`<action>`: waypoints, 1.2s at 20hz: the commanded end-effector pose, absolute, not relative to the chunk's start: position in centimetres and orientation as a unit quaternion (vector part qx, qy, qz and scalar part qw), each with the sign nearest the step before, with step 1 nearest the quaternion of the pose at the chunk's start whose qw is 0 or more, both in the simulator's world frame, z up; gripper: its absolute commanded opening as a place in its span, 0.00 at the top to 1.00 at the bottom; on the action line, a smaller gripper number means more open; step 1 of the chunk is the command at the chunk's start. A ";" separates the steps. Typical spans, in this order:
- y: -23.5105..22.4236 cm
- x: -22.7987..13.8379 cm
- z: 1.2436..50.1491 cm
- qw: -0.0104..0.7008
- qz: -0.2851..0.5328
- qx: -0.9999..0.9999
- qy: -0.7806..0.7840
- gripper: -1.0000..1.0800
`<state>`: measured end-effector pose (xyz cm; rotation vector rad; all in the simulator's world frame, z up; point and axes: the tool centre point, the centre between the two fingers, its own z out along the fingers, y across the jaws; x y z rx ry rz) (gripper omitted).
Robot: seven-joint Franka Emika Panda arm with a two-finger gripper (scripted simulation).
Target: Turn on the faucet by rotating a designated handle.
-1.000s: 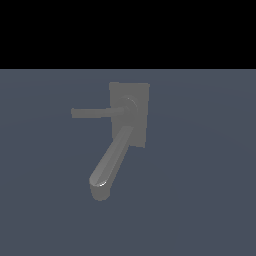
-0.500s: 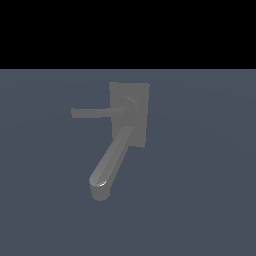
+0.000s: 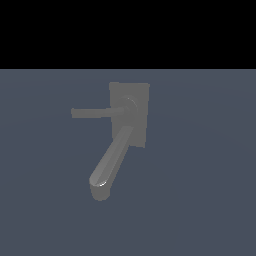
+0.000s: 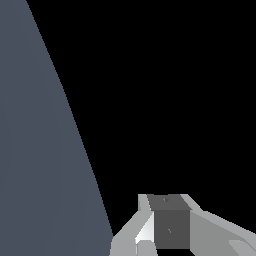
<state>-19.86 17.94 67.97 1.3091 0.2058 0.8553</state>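
The matte grey faucet stands on the blue-grey floor in the exterior view, flat back plate upright. Its thick rounded spout slants down toward the exterior view's left and ends in a downturned tip. The handle is the thin straight bar that runs level from the round hub toward the exterior view's left. My gripper shows only in the wrist view, as pale and dark finger parts at the picture's edge; nothing lies between them that I can make out. The faucet is out of the wrist view, and the arm is out of the exterior view.
The blue-grey floor spreads around the faucet, with black background above it. The wrist view shows a strip of the same floor against black.
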 end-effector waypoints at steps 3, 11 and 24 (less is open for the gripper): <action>22.5 -17.7 65.8 0.757 0.380 0.510 0.148 1.00; 28.7 -12.6 58.2 0.820 0.336 0.379 0.265 1.00; 29.5 -3.8 37.7 0.831 0.180 0.211 0.483 1.00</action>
